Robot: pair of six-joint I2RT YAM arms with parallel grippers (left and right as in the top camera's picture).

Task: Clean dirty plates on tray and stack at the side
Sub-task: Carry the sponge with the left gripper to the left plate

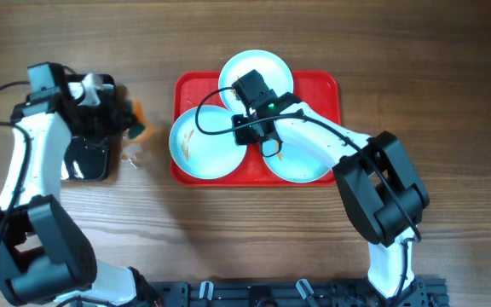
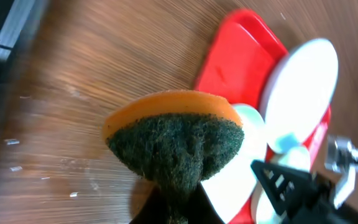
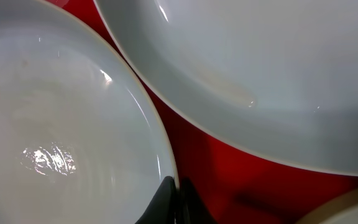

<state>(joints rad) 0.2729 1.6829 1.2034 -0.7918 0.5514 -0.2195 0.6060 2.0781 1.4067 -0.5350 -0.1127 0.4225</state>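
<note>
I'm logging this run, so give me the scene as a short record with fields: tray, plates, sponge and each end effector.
tray: red, holds three plates
left plate: orange smears
top plate: no smears visible
right plate: partly under the right arm
sponge: orange with a green pad, held left of the tray
left end effector: shut on sponge
right end effector: fingers together at the left plate's rim, apparently pinching it
black tray: far left, under the left arm
</note>
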